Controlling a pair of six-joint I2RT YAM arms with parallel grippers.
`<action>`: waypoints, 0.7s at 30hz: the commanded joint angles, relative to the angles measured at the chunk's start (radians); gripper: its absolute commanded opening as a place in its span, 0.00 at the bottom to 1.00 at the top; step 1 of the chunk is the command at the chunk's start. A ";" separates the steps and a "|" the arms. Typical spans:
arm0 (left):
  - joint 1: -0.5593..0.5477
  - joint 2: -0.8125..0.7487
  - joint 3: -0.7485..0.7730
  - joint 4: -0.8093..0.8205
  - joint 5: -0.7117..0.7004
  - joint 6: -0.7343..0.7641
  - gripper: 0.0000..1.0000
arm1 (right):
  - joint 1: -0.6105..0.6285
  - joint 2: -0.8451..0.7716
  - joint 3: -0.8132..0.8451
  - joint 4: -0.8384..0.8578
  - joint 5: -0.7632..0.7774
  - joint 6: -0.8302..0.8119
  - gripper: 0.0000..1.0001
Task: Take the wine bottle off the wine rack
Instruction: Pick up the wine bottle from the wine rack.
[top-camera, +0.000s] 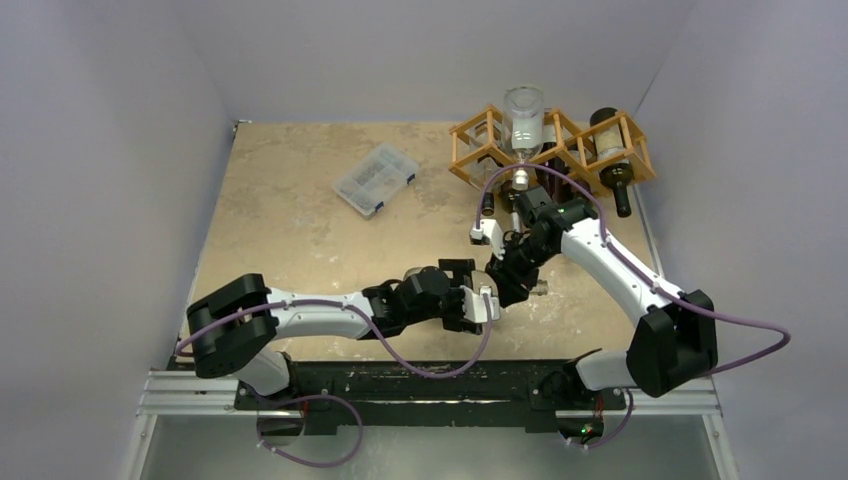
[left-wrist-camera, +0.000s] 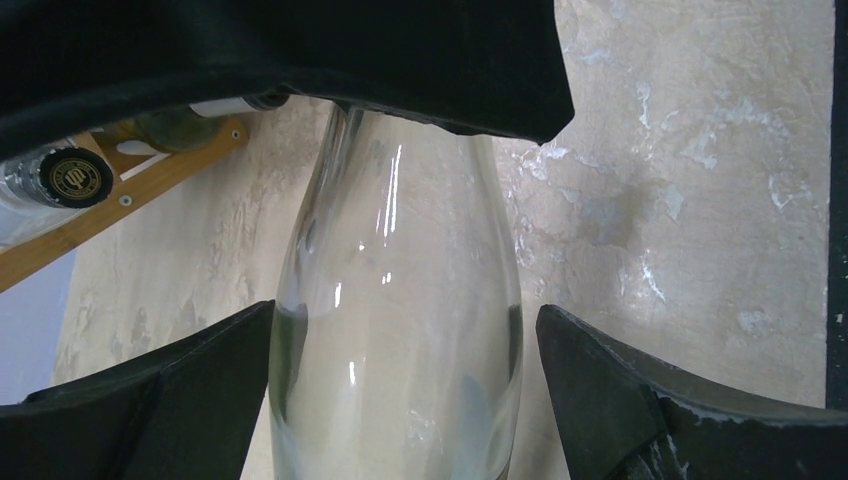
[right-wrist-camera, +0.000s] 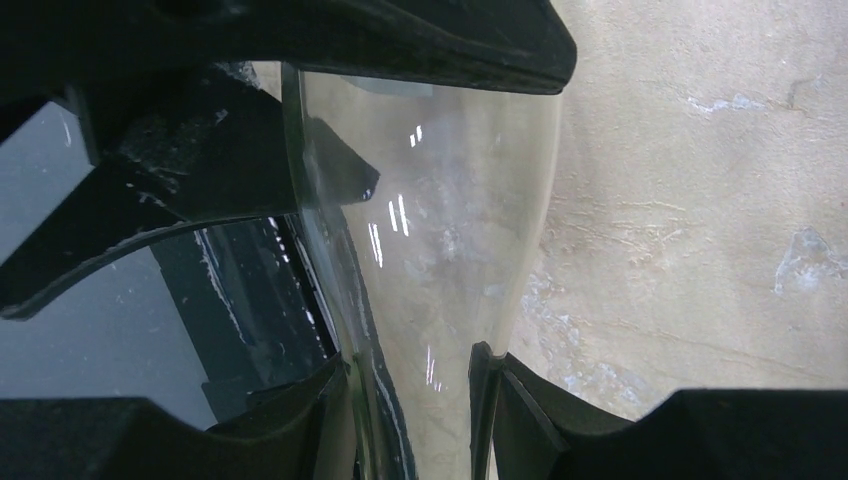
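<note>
Two arms meet over the mottled beige table (top-camera: 300, 230). The right gripper (right-wrist-camera: 415, 430) is clamped tight on the slim neck of the clear glass wine bottle (right-wrist-camera: 440, 200). The bottle is out of the light-brown wooden lattice wine rack (top-camera: 560, 150) at the far edge. The left gripper (left-wrist-camera: 400, 400) has its jaws spread wide either side of the bottle's body.

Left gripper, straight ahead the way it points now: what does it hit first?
The clear bottle. It sits between the open jaws of the left gripper, so its body would likely meet the palm first. Further along, the right gripper clamps the neck. Depth is hard to judge.
</note>
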 joint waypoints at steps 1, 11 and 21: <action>-0.004 0.026 0.039 0.041 -0.046 0.047 1.00 | 0.004 -0.016 0.047 0.041 -0.164 -0.018 0.00; -0.004 0.064 0.060 0.045 -0.107 0.044 0.88 | 0.005 0.000 0.050 0.044 -0.160 -0.010 0.00; -0.004 0.069 0.068 0.045 -0.154 -0.005 0.33 | 0.004 0.017 0.053 0.048 -0.156 0.001 0.12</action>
